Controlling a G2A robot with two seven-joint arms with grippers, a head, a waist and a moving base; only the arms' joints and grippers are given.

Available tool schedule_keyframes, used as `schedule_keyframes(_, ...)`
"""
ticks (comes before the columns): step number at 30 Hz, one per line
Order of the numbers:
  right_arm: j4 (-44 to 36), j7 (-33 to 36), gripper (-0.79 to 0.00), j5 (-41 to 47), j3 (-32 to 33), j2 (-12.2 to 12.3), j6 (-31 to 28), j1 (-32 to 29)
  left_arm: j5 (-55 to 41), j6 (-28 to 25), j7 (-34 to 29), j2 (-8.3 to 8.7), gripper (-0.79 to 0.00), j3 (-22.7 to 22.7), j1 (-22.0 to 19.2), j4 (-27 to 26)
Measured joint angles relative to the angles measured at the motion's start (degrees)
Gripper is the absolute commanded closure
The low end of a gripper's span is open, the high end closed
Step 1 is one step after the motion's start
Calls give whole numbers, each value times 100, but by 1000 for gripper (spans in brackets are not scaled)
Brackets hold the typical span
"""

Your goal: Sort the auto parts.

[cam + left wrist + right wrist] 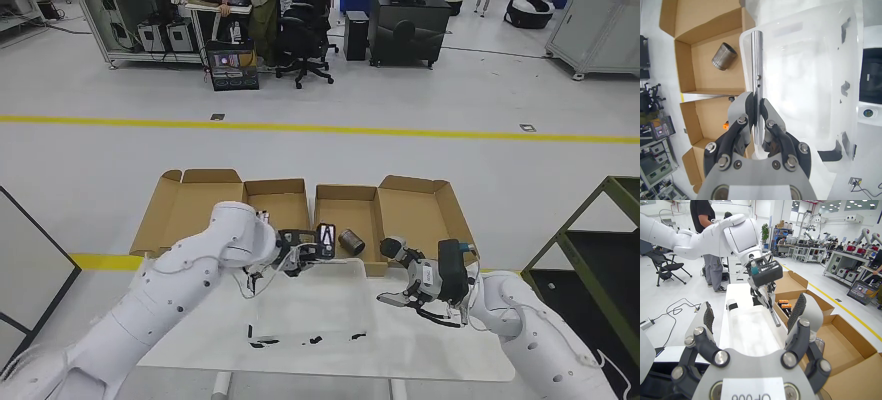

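Note:
My left gripper [758,106] is shut on a polished steel rod [757,72] with two small holes in its side. It holds the rod over the back rim of a clear plastic bin [829,106], beside the cardboard boxes. From the right wrist view the rod [774,317] slants down out of the left gripper [764,299]. A dark metal sleeve [724,56] lies in the right box [350,215]. Orange-and-black parts [784,304] sit in the left box [278,205]. My right gripper [752,315] is open with nothing in it at the bin's right end, also visible from above [390,272].
The two open cardboard boxes stand side by side along the table's back edge, flaps [195,205] spread outward. The bin [305,305] carries black tape strips along its front edge. A person [710,247] stands on the floor beyond the table's left end.

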Motion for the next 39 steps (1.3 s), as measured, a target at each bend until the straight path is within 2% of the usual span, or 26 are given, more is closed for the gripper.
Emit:
schedule_keyframes(4,0,0,-785,0,0,0,0,0,-274,469,-394,42,0,-233,-58,34)
schedule_keyframes(8,0,0,-785,0,0,0,0,0,-657,1039,-692,-97,0,-120,-368,505)
schedule_keyframes(11,0,0,-785,0,0,0,0,0,-847,1440,-859,-296,0,150,-704,1094)
schedule_keyframes(17,0,0,-785,0,0,0,0,0,-1244,1897,-820,-873,0,826,-1356,2658)
schedule_keyframes(27,0,0,-785,0,0,0,0,0,-1834,2108,-582,-1742,0,1373,-1878,4980)
schedule_keyframes(33,0,0,-785,0,0,0,0,0,-1922,2189,-277,-2126,-3,1478,-2054,5808)
schedule_keyframes(35,0,0,-785,0,0,0,0,0,-2024,2311,-193,-2227,-326,1450,-2105,6057)
schedule_keyframes(36,0,0,-785,0,0,0,0,0,-2086,2368,-164,-2265,-382,1427,-2125,6157)
schedule_keyframes(37,0,0,-785,0,0,0,0,0,-2140,2418,-150,-2301,-486,1407,-2144,6250)
schedule_keyframes(38,0,0,-785,0,0,0,0,0,-2203,2479,-152,-2345,-699,1385,-2166,6364)
schedule_keyframes(39,0,0,-785,0,0,0,0,0,-2243,2519,-160,-2375,-773,1370,-2180,6440)
